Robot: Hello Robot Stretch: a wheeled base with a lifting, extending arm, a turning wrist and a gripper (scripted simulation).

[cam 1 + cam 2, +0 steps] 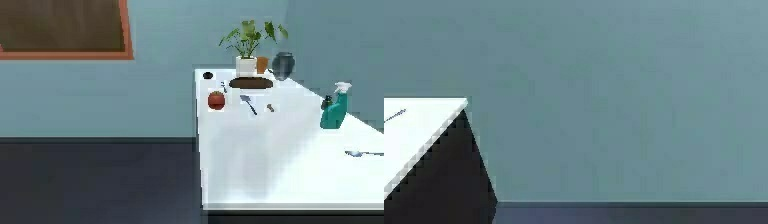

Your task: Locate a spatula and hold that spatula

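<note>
White, one worktop (pixel 262 165) takes up the right half of the forward view, running from the lower edge up to a teal wall (pixel 150 95). A corner of it lies at the left of the arm side view, against the same teal. At the far end, in the upper right of the forward view, stand one leafy plant (pixel 250 40) in a white pot, one small orange-brown pot (pixel 262 65) just beside it and one dark blue-grey vase (pixel 283 66) to the right of that. In front of them lie one dark oval dish (pixel 250 84), one small dark knob (pixel 208 75) near the worktop's left edge and one reddish-brown round thing (pixel 216 99). One teal spray bottle (pixel 336 108) stands at the right. Two utensils lie flat. The grey utensil (pixel 249 104) is just right of the reddish round thing. It is slim, with a broader head toward the wall and a thin handle slanting down to the right, a shape that fits a spatula, though I cannot be certain. The pale utensil (pixel 366 153) is at the right edge, well apart from it. One brown-framed panel (pixel 65 28) hangs in the upper left. I cannot tell the end effector's state.
</note>
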